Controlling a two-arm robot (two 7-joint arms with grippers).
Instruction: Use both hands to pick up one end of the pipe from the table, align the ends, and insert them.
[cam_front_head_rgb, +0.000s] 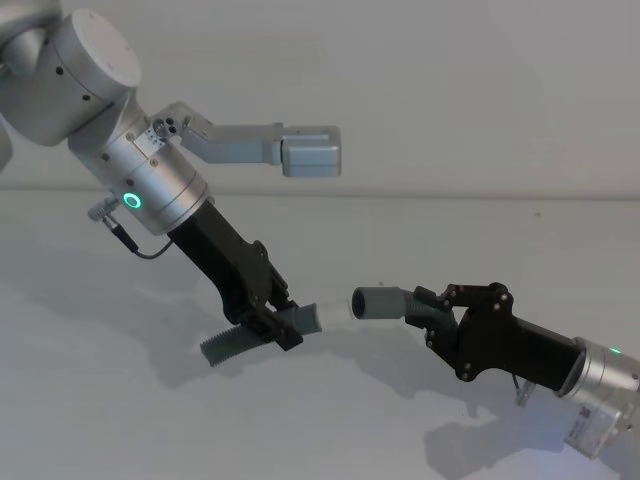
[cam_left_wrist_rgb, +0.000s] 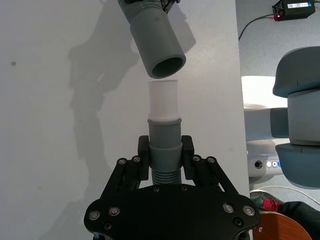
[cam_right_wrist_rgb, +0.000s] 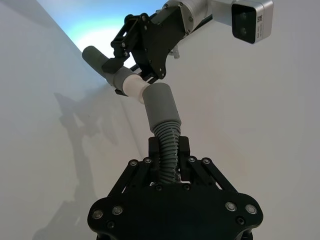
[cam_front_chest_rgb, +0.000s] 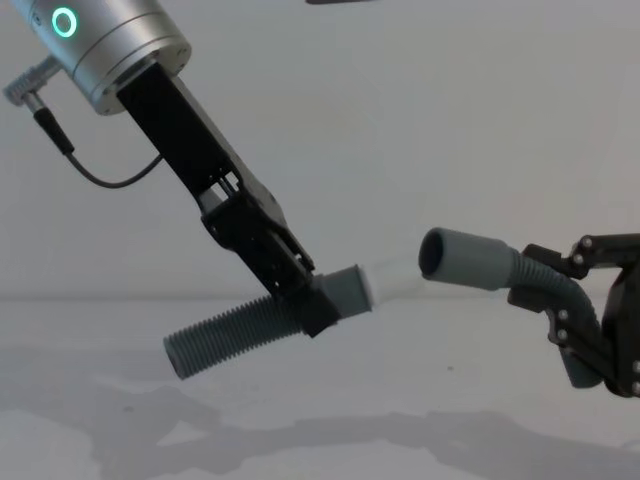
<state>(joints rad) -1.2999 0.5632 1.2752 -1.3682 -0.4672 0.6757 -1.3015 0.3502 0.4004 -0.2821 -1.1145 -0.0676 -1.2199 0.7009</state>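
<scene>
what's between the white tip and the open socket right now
Nothing: the white tip sits just short of the socket, not yet in, clearest in the chest view.

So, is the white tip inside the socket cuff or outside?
Outside: the whole white tip shows, just short of the open socket cuff.

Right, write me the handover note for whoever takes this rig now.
Left tool: shut on the white-tipped hose piece, gripped at its grey cuff, held off the table.
Right tool: shut on the socket hose piece, gripped just behind its socket cuff, also in the air.
Done: both pieces picked up, ends face to face.
To do: the white tip sits just short of the socket cuff's mouth and at an angle to it; straighten, then push in.
</scene>
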